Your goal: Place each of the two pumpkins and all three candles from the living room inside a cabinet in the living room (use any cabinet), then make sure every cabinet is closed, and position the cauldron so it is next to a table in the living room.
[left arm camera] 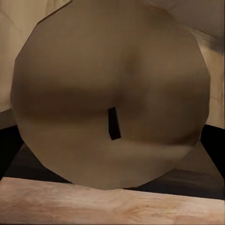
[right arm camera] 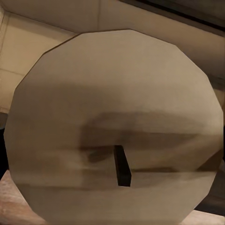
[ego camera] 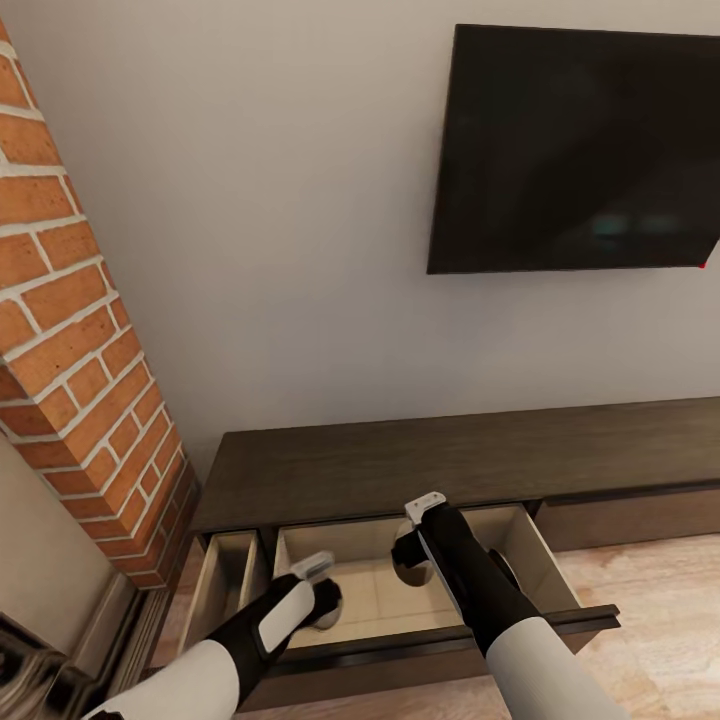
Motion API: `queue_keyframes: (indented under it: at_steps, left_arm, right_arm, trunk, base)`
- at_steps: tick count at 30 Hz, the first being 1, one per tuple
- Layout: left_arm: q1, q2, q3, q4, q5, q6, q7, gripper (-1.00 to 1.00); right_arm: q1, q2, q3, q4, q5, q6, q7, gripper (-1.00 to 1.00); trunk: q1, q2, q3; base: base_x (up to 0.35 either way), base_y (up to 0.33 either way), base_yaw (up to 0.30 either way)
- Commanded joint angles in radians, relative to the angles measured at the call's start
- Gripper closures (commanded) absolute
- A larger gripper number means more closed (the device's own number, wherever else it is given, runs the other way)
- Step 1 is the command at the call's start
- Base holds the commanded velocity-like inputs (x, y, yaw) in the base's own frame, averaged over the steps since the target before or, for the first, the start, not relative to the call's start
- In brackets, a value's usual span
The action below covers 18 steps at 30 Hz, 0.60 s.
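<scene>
The long dark brown cabinet (ego camera: 400, 465) stands against the wall with a wide drawer (ego camera: 375, 605) pulled out, pale beige inside. Both arms reach down into that drawer. My left gripper (ego camera: 325, 603) holds a grey-olive candle (left arm camera: 112, 93), whose round top with a dark wick sits close to the left wrist camera. My right gripper (ego camera: 413, 562) holds another candle (right arm camera: 117, 117) in the same way, further back in the drawer. The fingers are partly hidden behind the candles in both wrist views. The pumpkins and the cauldron are out of view.
A narrow compartment (ego camera: 225, 590) stands open left of the drawer. A brick chimney (ego camera: 70, 330) rises at the left and a black TV (ego camera: 580, 150) hangs on the wall above. The drawer front (ego camera: 590, 620) juts out over the wood floor (ego camera: 650, 590).
</scene>
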Motion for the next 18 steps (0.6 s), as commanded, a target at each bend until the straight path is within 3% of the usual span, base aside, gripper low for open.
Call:
queue_keyframes:
  at_steps: [1, 5, 13, 18]
  left_arm:
    - [0.0, 0.001, -0.012, -0.009, -0.002, -0.004, 0.0, 1.0]
    - [0.0, 0.004, -0.031, -0.028, -0.001, -0.014, -0.001, 1.0]
    - [0.0, 0.003, -0.033, -0.032, 0.0, -0.016, -0.002, 1.0]
    - [0.0, 0.001, -0.033, -0.027, 0.002, -0.021, -0.002, 1.0]
  right_arm:
    - [0.0, 0.0, 0.0, 0.0, -0.002, 0.0, -0.001, 1.0]
    - [0.0, 0.0, 0.001, 0.0, -0.002, 0.0, -0.001, 1.0]
    - [0.0, 0.0, 0.001, 0.0, -0.002, 0.0, -0.001, 1.0]
    - [0.0, 0.001, 0.002, 0.011, -0.003, 0.003, -0.001, 1.0]
  trunk:
    - [0.0, 0.0, 0.0]
    - [0.0, 0.0, 0.0]
    - [0.0, 0.0, 0.0]
    - [0.0, 0.0, 0.0]
  base:
    - [0.0, 0.0, 0.0]
    - [0.01, 0.0, 0.0]
    - [0.212, -0.139, 0.0]
    - [0.046, -0.028, 0.0]
